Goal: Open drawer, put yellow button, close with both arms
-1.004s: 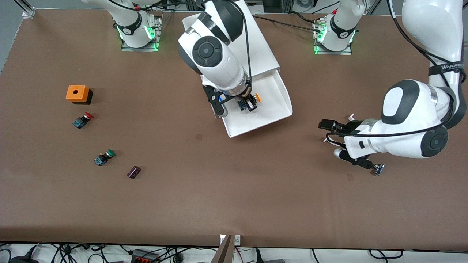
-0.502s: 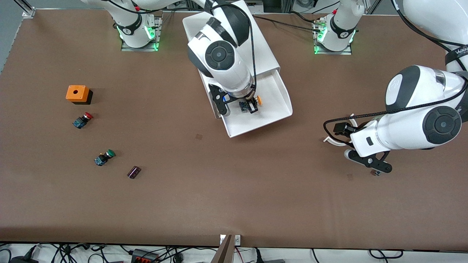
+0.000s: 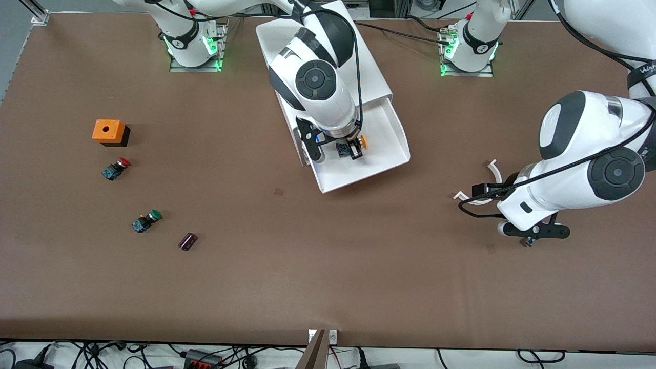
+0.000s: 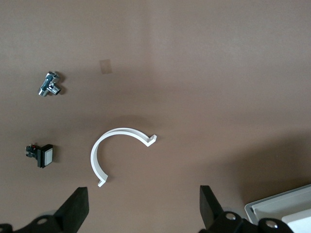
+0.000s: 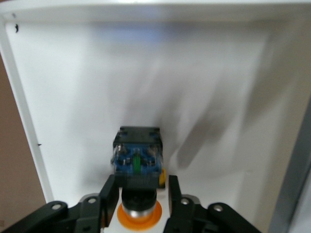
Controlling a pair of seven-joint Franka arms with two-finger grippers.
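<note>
The white drawer (image 3: 382, 154) stands pulled out of the white cabinet (image 3: 369, 72), toward the front camera. Inside it lies the yellow button (image 3: 362, 140) on its side, blue-and-black body (image 5: 137, 155) on the drawer floor (image 5: 146, 73). My right gripper (image 3: 349, 150) (image 5: 141, 182) is down in the drawer, astride the button's neck. Its fingers (image 5: 173, 189) are slightly parted, with a gap showing beside the button. My left gripper (image 3: 535, 231) (image 4: 143, 208) hangs wide open and holding nothing, over the table at the left arm's end.
A white curved piece (image 3: 479, 197) (image 4: 114, 145) lies by the left gripper, with a small metal fitting (image 4: 49, 83) and a black switch (image 4: 41, 154). At the right arm's end sit an orange box (image 3: 108, 131), a red button (image 3: 116, 168), a green button (image 3: 146, 221) and a dark block (image 3: 187, 241).
The right gripper has settled lower into the drawer with the yellow button and its fingers have parted from it. The left arm's wrist has turned and shifted slightly toward its end of the table.
</note>
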